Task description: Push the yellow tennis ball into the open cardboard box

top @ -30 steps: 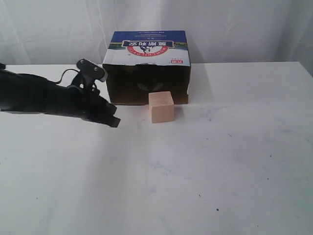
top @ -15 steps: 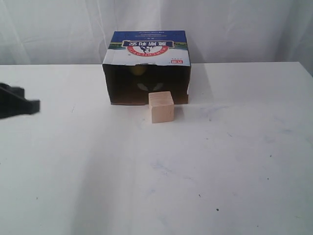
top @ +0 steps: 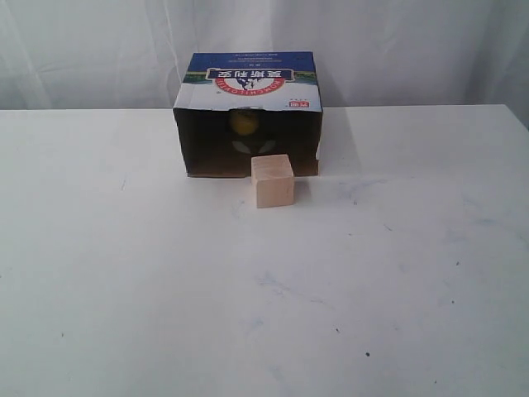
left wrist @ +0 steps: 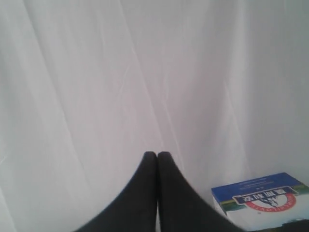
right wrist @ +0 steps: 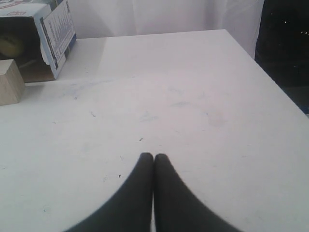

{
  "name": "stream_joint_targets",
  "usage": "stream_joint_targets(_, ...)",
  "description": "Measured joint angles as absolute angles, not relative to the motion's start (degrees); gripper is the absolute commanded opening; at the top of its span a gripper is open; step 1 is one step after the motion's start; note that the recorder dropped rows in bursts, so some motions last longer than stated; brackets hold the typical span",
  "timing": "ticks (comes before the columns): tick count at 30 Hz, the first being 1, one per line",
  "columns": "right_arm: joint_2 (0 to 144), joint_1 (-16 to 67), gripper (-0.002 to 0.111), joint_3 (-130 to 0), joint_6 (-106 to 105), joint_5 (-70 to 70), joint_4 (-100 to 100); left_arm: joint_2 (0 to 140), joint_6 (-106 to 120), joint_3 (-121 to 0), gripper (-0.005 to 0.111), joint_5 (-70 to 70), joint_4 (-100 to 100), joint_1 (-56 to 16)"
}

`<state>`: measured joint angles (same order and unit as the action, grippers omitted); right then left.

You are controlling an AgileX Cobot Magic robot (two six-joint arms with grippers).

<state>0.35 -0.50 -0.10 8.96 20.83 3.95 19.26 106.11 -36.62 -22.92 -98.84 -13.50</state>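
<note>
The yellow tennis ball (top: 243, 123) lies inside the dark mouth of the open cardboard box (top: 248, 78), near its back. The right wrist view catches the ball (right wrist: 10, 46) within the box (right wrist: 54, 29) too. Only the printed top of the box (left wrist: 260, 198) shows in the left wrist view. Neither arm appears in the exterior view. My left gripper (left wrist: 157, 154) is shut and empty, held up facing the white curtain. My right gripper (right wrist: 153, 156) is shut and empty, low over the white table far from the box.
A pale wooden cube (top: 274, 180) stands on the table just in front of the box opening, also seen in the right wrist view (right wrist: 9, 82). The white table (top: 264, 289) ends at a far edge against a white curtain (top: 397, 50).
The left arm has pulled back leftward out of the exterior view. The yellow ball now shows inside the box, where it was hidden or faint before.
</note>
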Motion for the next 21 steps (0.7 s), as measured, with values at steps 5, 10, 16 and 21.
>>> stream_joint_targets(5,0.35,-0.50,0.000,-0.10,8.96,20.83,3.95,17.69,106.64,-35.52,0.000,-27.21,-98.84,-13.50)
stream_joint_targets(10,0.35,-0.50,0.000,-0.10,8.96,20.83,3.95,17.64,106.72,-29.80,0.000,-26.44,-98.84,-13.50)
stream_joint_targets(16,0.35,-0.50,0.000,-0.10,8.96,20.83,3.95,17.64,106.72,-22.40,0.000,-16.77,-98.84,-13.50)
stream_joint_targets(21,0.35,-0.50,0.000,-0.10,8.96,20.83,3.95,17.64,109.35,-18.11,0.000,-13.53,-98.84,-13.50)
